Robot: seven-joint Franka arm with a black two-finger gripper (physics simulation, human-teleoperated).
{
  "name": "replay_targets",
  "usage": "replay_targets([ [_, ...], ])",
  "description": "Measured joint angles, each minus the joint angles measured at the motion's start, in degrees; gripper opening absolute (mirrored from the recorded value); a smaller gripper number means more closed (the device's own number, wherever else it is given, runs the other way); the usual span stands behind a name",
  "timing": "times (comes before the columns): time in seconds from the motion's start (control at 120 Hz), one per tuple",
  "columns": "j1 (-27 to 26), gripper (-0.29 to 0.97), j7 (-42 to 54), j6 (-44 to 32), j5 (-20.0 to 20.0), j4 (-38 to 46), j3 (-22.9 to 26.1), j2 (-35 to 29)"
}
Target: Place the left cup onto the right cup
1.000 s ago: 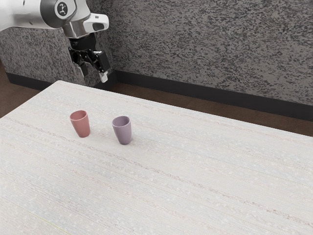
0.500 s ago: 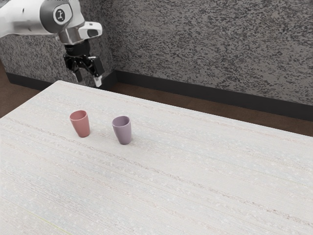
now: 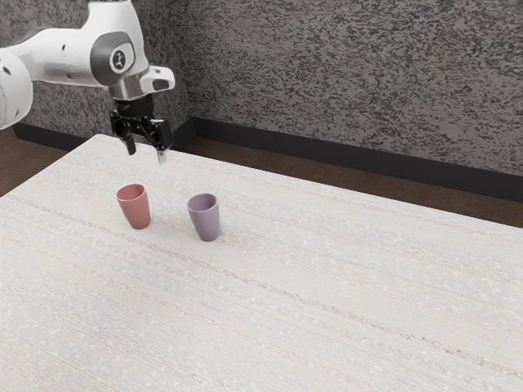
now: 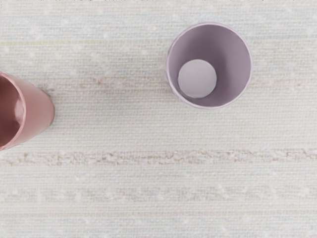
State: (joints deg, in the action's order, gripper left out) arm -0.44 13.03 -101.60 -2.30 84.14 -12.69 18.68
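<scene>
A pink cup [image 3: 134, 206] stands upright on the pale table [image 3: 327, 278] toward the exterior view's left, and a purple cup [image 3: 204, 216] stands upright just to its right, a small gap between them. My gripper [image 3: 145, 149] hangs open above and a little behind the pink cup, with nothing between its fingers. In the wrist view I look straight down into the purple cup [image 4: 209, 65], and the pink cup [image 4: 22, 111] is cut off at the picture's edge.
A dark speckled wall [image 3: 351, 73] with a black baseboard runs behind the table. The table's far edge [image 3: 245, 167] lies just behind my gripper. Bare tabletop stretches to the exterior view's right and toward the front.
My arm has come down and slightly toward the exterior view's left, bringing the open gripper closer to the pink cup. Both cups stay where they were.
</scene>
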Motion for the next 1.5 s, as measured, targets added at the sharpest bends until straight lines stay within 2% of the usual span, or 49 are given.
replay_targets([
  [0.4,2.9,0.68,0.4,-7.2,-0.9,0.2,-0.3,5.3],
  [0.708,4.3,0.68,0.3,-9.0,-3.1,0.1,-0.4,8.5],
  [0.9,6.2,0.68,0.3,-10.1,-3.5,-0.1,-0.4,10.8],
  [1.5,7.5,0.68,0.5,-16.6,-3.9,-3.8,-0.5,16.8],
])
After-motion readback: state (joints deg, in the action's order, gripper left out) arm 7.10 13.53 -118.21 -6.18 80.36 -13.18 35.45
